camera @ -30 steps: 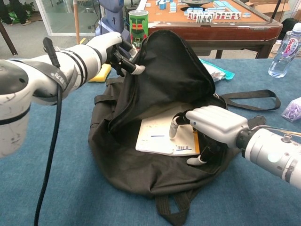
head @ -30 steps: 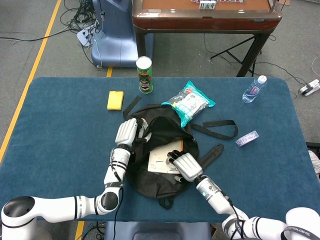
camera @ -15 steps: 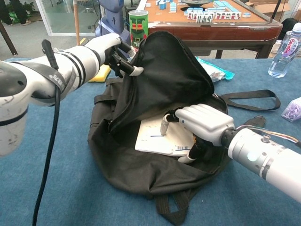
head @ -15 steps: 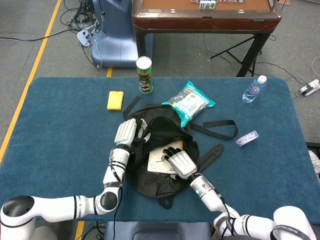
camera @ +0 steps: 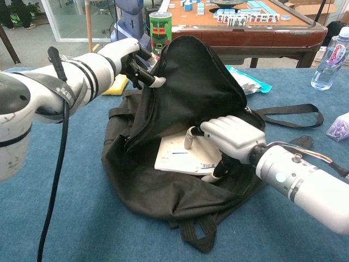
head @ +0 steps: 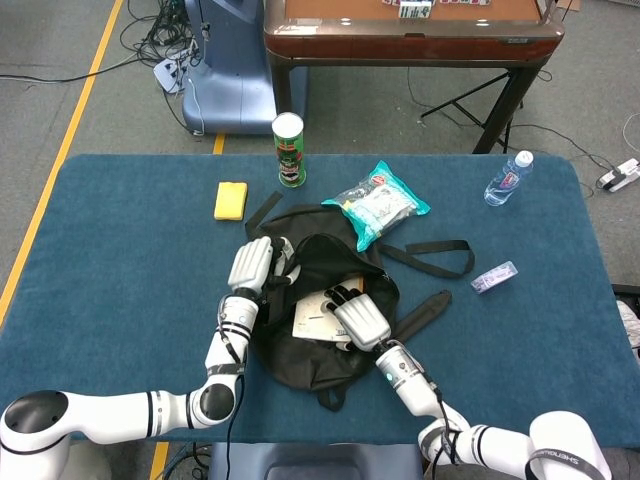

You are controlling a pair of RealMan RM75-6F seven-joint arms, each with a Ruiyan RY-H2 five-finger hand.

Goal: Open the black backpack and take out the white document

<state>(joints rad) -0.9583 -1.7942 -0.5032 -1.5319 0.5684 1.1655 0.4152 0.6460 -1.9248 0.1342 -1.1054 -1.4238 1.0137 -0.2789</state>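
Head view: a blue-clothed counter stands on grey floor crossed by a yellow line, cables and a wooden mahjong table at 12 o'clock. At centre lies the backpack, its flap lifted by the left hand, which grips the edge. The right hand reaches for the document inside the opening. Since a second ago the right hand has slid toward 11 o'clock, dragging the document and bag slightly. A green can sits at 12 o'clock, a yellow sponge at 11, a snack bag at 1, a bottle at 2. Labels are unreadable.
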